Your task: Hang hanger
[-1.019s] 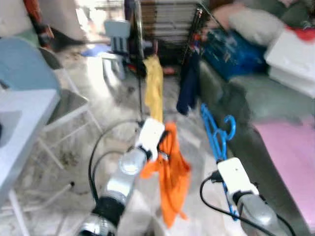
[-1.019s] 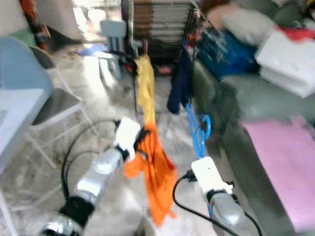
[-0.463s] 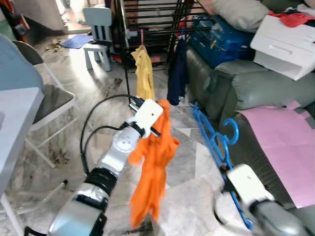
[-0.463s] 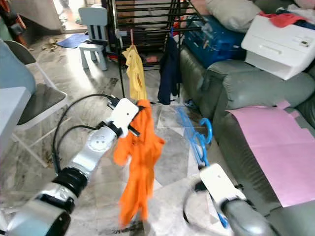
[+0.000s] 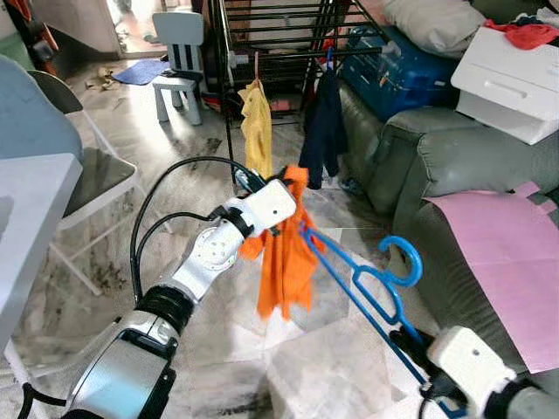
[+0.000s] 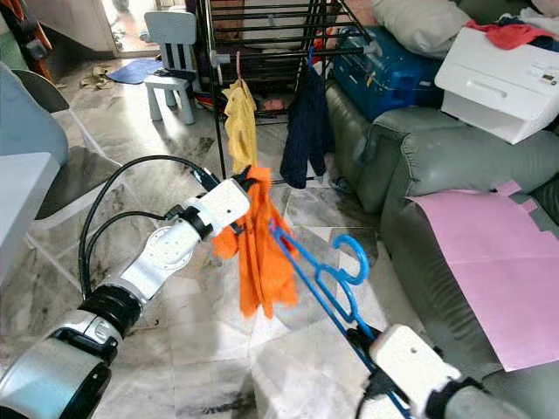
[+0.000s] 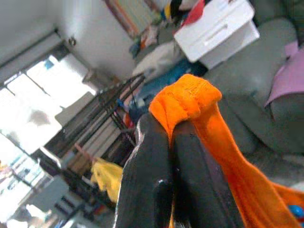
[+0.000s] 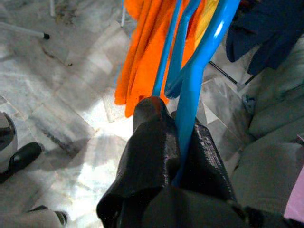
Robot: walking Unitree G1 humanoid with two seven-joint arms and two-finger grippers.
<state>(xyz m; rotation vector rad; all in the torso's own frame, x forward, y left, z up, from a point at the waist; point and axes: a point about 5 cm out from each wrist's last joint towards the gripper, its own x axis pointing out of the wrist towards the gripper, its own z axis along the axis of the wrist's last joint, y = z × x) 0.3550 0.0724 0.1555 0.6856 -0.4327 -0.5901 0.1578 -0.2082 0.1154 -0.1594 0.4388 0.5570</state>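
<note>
Blue plastic hanger [image 5: 367,288]: far tip visible in front of hanging orange cloth [image 5: 284,262]; lower end cut off by frame edge.

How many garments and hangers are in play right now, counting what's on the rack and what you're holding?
Garments on the drying rack: 2, yellow garment and navy garment
Garments held: 1, orange garment in left gripper
Hangers: 3, blue hanger in right gripper and two on the rack
Total: 6

Glossy blue plastic hanger [image 5: 367,281], soft orange cloth [image 5: 284,257], polished marble floor [image 5: 218,175].
</note>
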